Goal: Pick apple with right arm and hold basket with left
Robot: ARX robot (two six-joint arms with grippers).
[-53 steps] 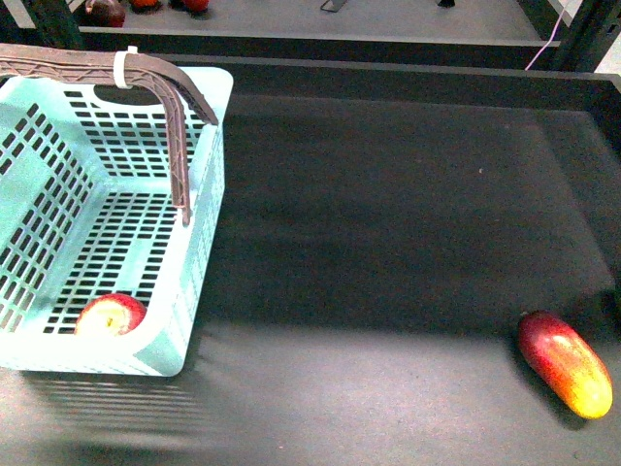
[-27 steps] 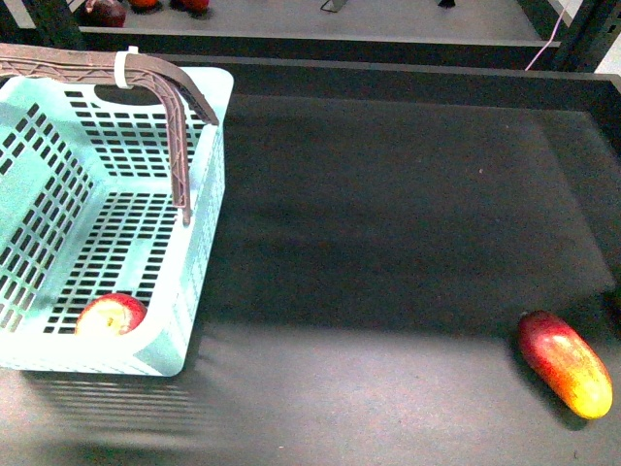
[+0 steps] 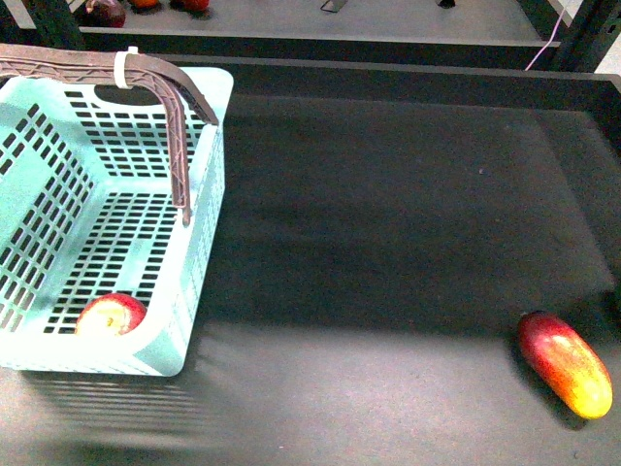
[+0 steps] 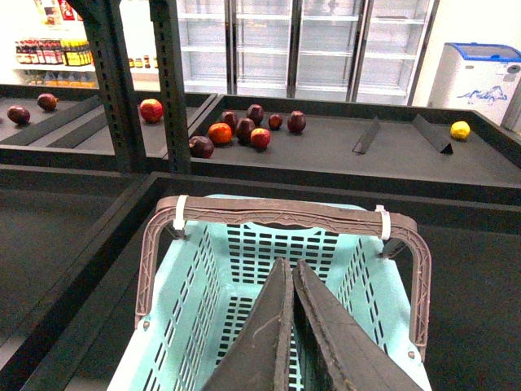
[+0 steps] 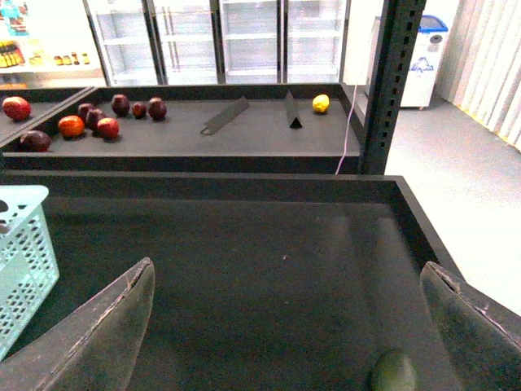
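Observation:
The apple [image 3: 110,316], small, red with a yellowish patch, lies inside the turquoise basket [image 3: 199,243] at its near right corner, at the left of the front view. The basket's brown handles [image 3: 146,70] are bound by a white zip tie [image 3: 123,66]. In the left wrist view the basket [image 4: 203,285] sits below my left gripper [image 4: 291,269], which is shut and empty above the basket's inside, on the near side of its handle [image 4: 285,210]. My right gripper [image 5: 285,293] is open and empty over the dark table. Neither arm shows in the front view.
An elongated red-and-yellow fruit [image 3: 565,363] lies at the table's near right. A dark green fruit [image 5: 395,371] lies below the right gripper. A raised table edge [image 3: 388,73] and a shelf with several fruits [image 4: 244,130] stand behind. A dark post [image 5: 391,81] rises at the right.

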